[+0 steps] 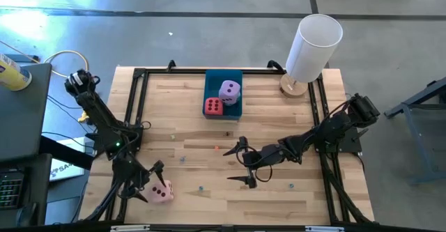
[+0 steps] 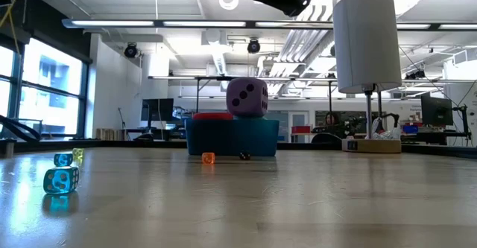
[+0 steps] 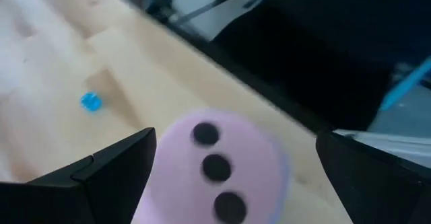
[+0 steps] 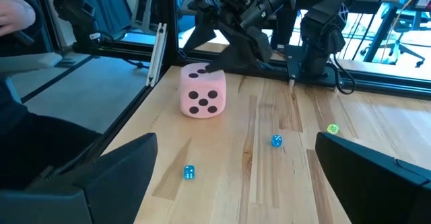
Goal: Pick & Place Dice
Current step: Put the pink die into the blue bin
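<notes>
The left gripper (image 1: 157, 178) sits at the near left corner of the table (image 1: 209, 190), fingers spread wide to either side of the pink die (image 1: 159, 191); in the left wrist view the pink die (image 3: 219, 170) fills the gap between the two fingers, which do not yet press it. The right gripper (image 1: 240, 164) waits over the near-centre of the table, fingers likewise spread and holding nothing. Farther back, the blue tray (image 1: 234, 75) stands at the far edge and carries the red die (image 1: 213, 106) and the purple die (image 1: 229, 90), the purple one resting higher than the red. Beyond the tray, at the far right corner, stands a white cylinder on a wooden base (image 1: 311, 47). Risk: the pink die lies close to the table's frame rail, so an off-centre closure could push it against the rail or let the soft cube rotate out of the fingers. A release onto the crowded tray could topple the purple die. Count: three large dice visible; no large teal die is seen; several small coloured dice lie scattered on the table; one tray; one cylinder.
</notes>
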Robot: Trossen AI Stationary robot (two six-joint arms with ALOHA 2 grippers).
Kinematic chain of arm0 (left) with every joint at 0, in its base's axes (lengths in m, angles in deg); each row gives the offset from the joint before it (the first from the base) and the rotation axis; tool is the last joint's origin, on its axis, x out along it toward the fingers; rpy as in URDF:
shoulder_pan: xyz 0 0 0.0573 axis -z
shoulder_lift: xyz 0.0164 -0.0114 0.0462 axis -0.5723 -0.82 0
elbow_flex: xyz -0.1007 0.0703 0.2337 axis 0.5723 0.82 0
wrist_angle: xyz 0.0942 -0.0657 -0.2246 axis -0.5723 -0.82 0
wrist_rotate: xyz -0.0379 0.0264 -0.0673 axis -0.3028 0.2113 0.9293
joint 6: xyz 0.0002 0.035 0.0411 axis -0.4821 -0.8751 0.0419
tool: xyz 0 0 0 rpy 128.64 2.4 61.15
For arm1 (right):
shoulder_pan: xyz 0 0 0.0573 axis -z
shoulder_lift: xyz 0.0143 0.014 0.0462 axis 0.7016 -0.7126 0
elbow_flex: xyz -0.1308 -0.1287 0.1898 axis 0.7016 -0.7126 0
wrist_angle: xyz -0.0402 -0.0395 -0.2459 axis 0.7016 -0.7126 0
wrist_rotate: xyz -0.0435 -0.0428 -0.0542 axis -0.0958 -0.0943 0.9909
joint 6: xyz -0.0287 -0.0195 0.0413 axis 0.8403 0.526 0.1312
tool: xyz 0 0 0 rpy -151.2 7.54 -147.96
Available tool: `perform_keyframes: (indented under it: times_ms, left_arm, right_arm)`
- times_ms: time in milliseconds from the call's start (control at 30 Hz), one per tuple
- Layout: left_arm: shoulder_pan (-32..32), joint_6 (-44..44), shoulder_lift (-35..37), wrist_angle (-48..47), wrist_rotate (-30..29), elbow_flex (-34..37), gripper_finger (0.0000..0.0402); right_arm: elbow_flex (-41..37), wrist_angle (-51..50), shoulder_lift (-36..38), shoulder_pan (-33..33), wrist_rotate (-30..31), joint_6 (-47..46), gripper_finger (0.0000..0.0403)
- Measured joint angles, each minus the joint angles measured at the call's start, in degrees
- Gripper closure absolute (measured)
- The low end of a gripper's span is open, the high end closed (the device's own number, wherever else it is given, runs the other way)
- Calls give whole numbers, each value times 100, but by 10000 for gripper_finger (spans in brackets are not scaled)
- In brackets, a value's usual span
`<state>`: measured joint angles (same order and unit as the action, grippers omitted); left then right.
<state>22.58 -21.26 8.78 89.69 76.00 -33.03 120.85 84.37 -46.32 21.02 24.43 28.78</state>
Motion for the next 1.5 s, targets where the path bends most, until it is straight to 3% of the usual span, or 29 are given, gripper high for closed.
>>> perform_keyframes:
  times_ms: [300, 500, 933, 1067, 1300, 1500]
  left_arm:
    - [-1009, -461, 0, 8, 1368, 2, 4]
    - [-1265, -904, 0, -3, 2086, 8, 4]
    - [-1542, -1391, 0, 3, 2283, 16, 4]
    - [-1538, -1467, 0, 319, 2587, 202, 4]
    - [-1647, -1435, 0, 1134, 2387, 670, 4]
    - [-1732, -1454, 0, 1184, 2461, 686, 4]
  right_arm:
    - [0, 19, 0, 0, 0, 39, 7]
    - [0, 16, -1, 0, -20, 39, 7]
    - [0, 8, -1, -11, -22, 1, 7]
    - [0, 10, 0, -11, -22, 0, 7]
    - [0, 10, -2, -11, -21, 0, 7]
    - [0, 12, 0, -11, -20, 0, 7]
